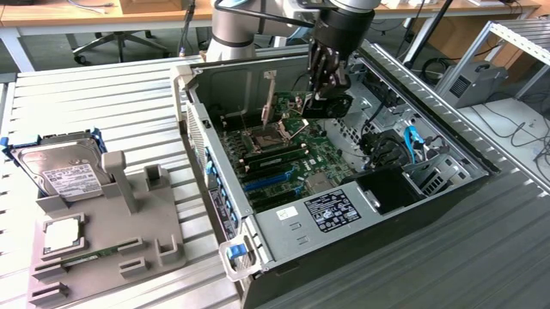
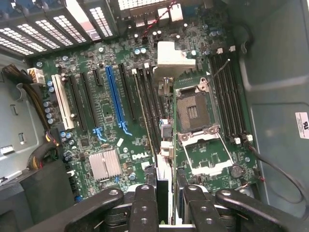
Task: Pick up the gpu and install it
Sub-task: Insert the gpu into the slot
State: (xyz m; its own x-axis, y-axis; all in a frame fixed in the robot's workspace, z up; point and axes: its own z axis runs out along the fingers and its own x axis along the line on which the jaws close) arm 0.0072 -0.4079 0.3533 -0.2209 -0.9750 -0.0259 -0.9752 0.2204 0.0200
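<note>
— While the table (image 1: 94,96) fills the exterior frame, what sits on it?
— An open computer case (image 1: 447,193) at centre right, motherboard (image 1: 284,158) exposed; a grey holder (image 1: 129,212) at lower left carries a hard drive (image 1: 60,170).
— And the arm?
— It reaches in from the upper centre. The claw (image 1: 326,90) is clenched on the gpu (image 1: 329,104), held edge-down over the motherboard, near the CPU socket (image 2: 193,111) in the wrist view.

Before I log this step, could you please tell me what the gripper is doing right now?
Gripper: closed on the graphics card, holding it over the motherboard in the open computer case.
</note>
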